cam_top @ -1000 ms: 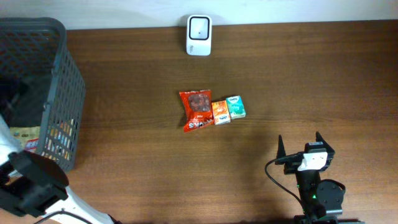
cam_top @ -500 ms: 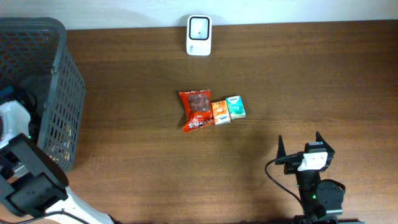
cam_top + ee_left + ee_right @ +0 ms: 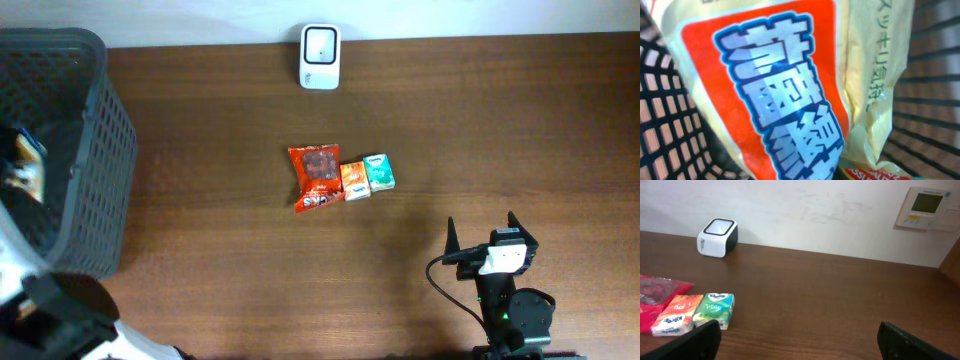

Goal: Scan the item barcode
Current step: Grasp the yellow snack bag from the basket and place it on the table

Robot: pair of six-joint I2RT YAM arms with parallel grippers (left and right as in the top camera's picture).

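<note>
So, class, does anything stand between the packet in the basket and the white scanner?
Yes: the mesh wall of the basket stands between the packet and the scanner. The three small packs lie aside of that path.

**Left wrist view:** a yellow-and-orange snack packet (image 3: 790, 90) fills the frame, out of focus, with its top and bottom cut off. The left gripper's jaws are nearly closed.

**Overhead view:** the grey basket (image 3: 95, 150) runs off the left edge and its contents lie largely in shadow. The left arm (image 3: 60, 320) is cut by the near-left corner. Print on the orange box (image 3: 355, 180) and the teal box (image 3: 379, 172) is too small to read.

**Right wrist view:** the red packet (image 3: 655, 292) is cut off at the left edge and the wall panel (image 3: 927, 207) at the right. The right gripper (image 3: 800, 340) shows only dark, blurred fingertips (image 3: 700, 340) at the near edge.
</note>
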